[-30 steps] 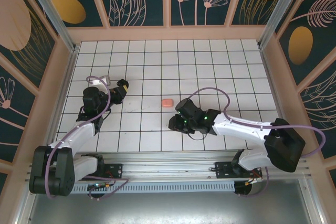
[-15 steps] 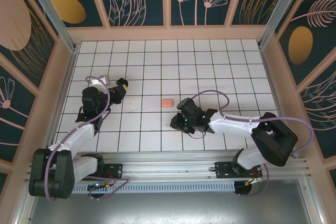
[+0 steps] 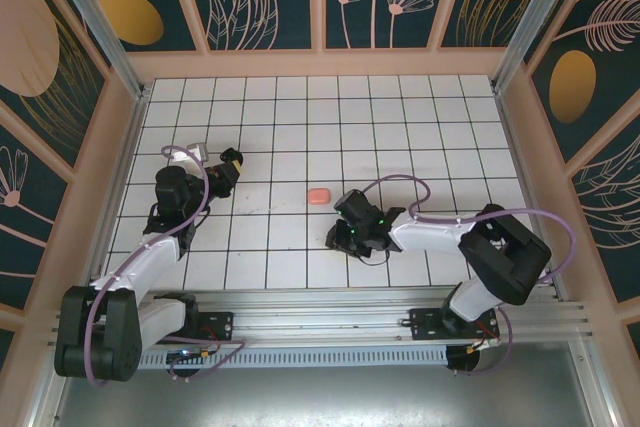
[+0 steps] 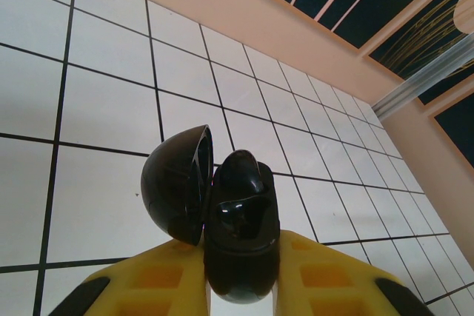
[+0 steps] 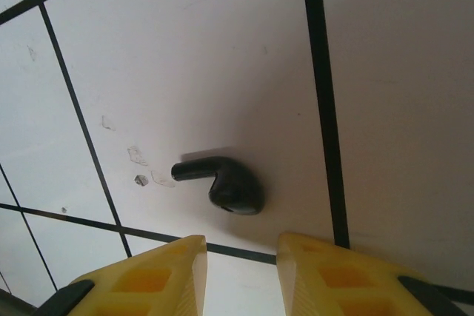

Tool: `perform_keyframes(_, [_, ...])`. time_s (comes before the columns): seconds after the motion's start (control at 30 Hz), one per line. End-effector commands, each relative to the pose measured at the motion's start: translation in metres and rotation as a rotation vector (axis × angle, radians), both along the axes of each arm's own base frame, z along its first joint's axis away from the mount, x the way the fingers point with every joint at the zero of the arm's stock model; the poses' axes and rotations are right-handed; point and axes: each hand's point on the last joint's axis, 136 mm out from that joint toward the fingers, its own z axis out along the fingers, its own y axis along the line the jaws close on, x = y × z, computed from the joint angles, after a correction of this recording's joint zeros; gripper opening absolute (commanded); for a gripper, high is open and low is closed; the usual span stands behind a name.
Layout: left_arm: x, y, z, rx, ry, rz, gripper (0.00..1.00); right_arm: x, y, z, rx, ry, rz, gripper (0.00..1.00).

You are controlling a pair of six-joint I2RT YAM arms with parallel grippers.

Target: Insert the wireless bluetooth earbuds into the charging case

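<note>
My left gripper (image 4: 241,268) is shut on the black charging case (image 4: 238,212), which stands between its yellow fingers (image 4: 148,286). The case's round lid (image 4: 174,192) is swung open to the left. In the top view this gripper (image 3: 229,167) is at the left of the tiled floor. A black earbud (image 5: 229,183) lies on a white tile with its stem pointing left. My right gripper (image 5: 241,260) hangs just short of it, open, with nothing between its fingers. From above, that gripper (image 3: 337,236) sits low over the middle tiles.
A small salmon-pink piece (image 3: 318,195) lies on the floor between the two grippers, just beyond the right one. Pink walls (image 3: 320,63) ring the white tiled floor (image 3: 400,137). The right arm's cable (image 3: 400,182) loops over the tiles behind its wrist.
The right arm's elbow has swung left and folded closer behind its gripper, which stays over the same spot. The left gripper and case have barely moved.
</note>
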Motion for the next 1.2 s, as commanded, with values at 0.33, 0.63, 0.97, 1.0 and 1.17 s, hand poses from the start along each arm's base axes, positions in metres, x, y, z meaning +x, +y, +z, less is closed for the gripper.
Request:
perform_keyframes(0.33, [0.003,0.004,0.012,0.018,-0.039,0.012,0.21,0.036,0.005,0.012,-0.021,-0.12,0.004,0.3])
perform_keyframes(0.63, [0.003,0.005,0.011,0.021,-0.034,0.015,0.21,0.046,0.013,0.01,-0.004,-0.133,0.034,0.3])
perform_keyframes(0.97, [0.003,0.005,0.011,0.026,-0.034,0.017,0.21,0.055,0.031,0.02,0.038,-0.163,0.075,0.3])
perform_keyframes(1.0, [0.003,0.005,0.011,0.028,-0.035,0.016,0.21,0.055,0.031,0.021,0.034,-0.164,0.076,0.3])
perform_keyframes(1.17, [0.003,0.006,0.012,0.031,-0.036,0.018,0.21,0.052,0.02,0.028,-0.054,-0.153,0.091,0.35])
